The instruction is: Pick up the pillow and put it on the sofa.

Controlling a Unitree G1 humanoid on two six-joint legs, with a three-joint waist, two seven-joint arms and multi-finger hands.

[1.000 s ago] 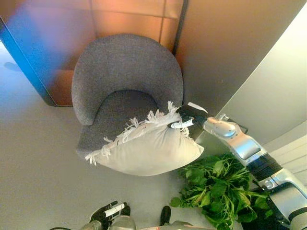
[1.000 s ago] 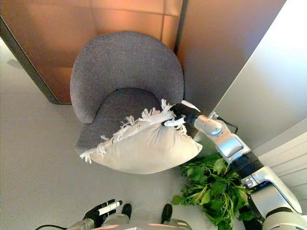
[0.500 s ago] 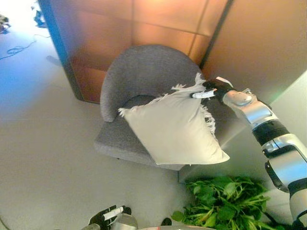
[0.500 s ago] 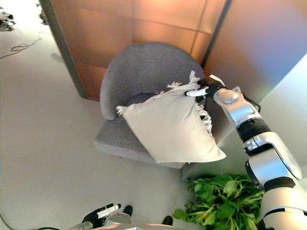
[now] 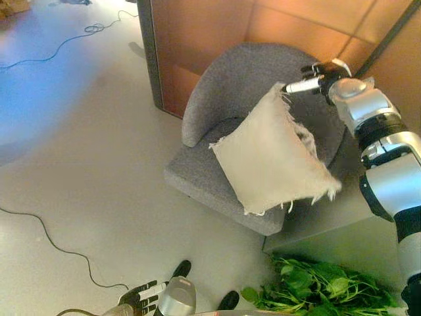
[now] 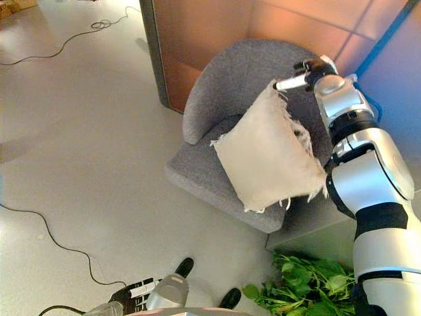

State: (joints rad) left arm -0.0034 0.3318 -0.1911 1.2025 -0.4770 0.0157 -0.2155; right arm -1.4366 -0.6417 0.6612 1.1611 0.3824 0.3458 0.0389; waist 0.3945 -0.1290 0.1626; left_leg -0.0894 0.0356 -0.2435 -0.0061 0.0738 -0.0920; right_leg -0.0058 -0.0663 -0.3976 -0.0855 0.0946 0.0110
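A cream pillow (image 5: 270, 155) with fringed edges hangs upright and tilted over the seat of the grey round armchair (image 5: 223, 85). My right hand (image 5: 317, 74) is up by the chair's backrest, opening at the pillow's top corner. The pillow's lower corner reaches past the seat's right edge, and I cannot tell whether it rests on the seat (image 5: 197, 178). My left hand (image 5: 141, 296) shows at the bottom edge, low over the floor, with relaxed fingers and nothing in it.
A wood-panel wall (image 5: 210, 33) with a dark post (image 5: 148, 52) stands behind the chair. A pale ledge (image 5: 342, 230) adjoins the chair's right side, with a leafy green plant (image 5: 322, 289) below it. A thin cable (image 5: 85, 33) lies on the floor at the far left.
The camera has shifted, so the chair shows further right. My right hand has raised the pillow towards the backrest, swinging it from hanging in my grip at the seat's front to hanging upright over the seat.
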